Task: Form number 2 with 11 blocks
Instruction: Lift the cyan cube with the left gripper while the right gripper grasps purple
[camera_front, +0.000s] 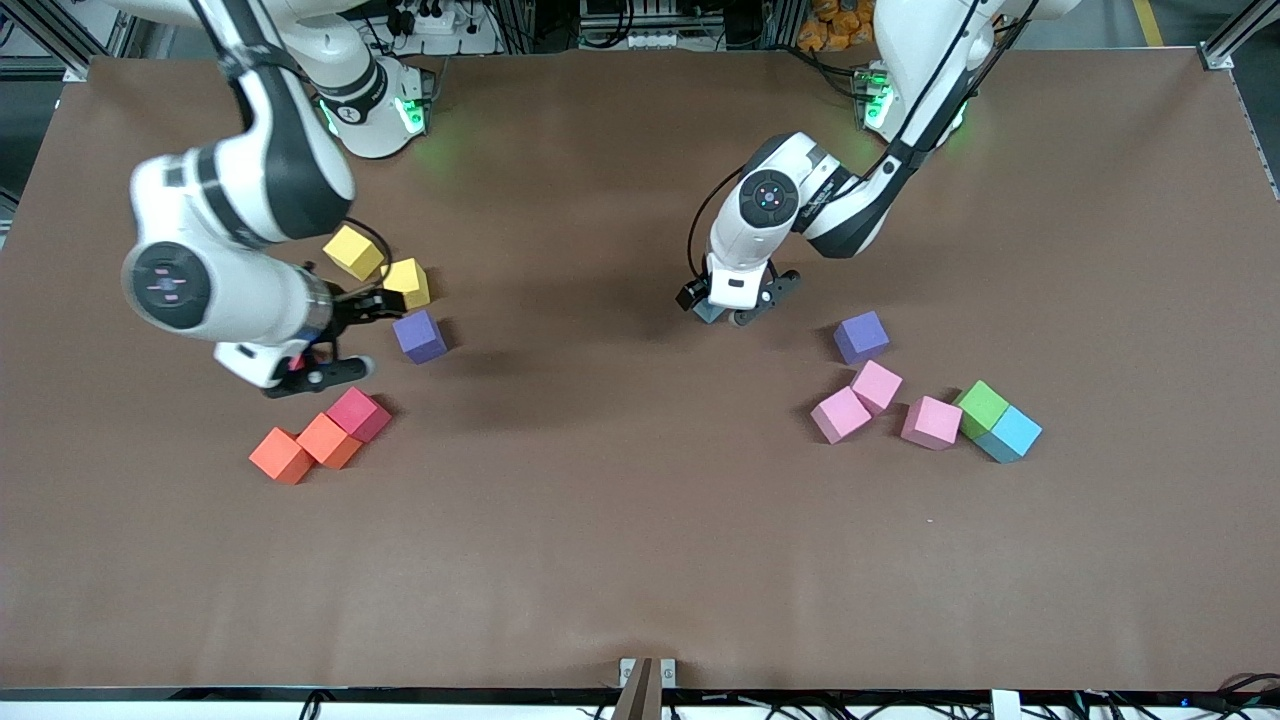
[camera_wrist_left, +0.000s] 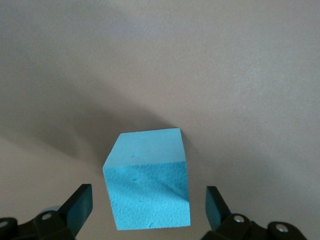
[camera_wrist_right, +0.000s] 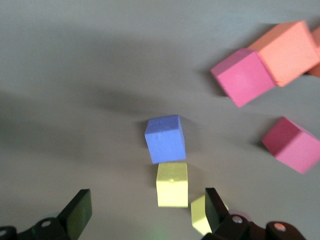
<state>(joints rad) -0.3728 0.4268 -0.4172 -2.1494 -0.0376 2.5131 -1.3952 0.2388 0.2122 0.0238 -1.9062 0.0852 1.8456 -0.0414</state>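
Scattered foam blocks on a brown table (camera_front: 620, 560), no digit formed
Nearest the camera, two orange blocks (camera_front: 305, 448) lie at the right arm's end; the right gripper (camera_front: 335, 340) hovers released over that cluster; the left gripper (camera_wrist_left: 149, 210), released, straddles a blue block (camera_wrist_left: 149, 184) mid-table

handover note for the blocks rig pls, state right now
Left hand: open, low at mid-table, fingers either side of a sky-blue block, not gripping.
Right hand: open, holding nothing, above its cluster: two yellow blocks, purple block, two crimson blocks, two orange blocks.
Toward the left arm's end: second purple block, three pink blocks, green block, second blue block.
Done: no digit formed.
Left: the whole 2.
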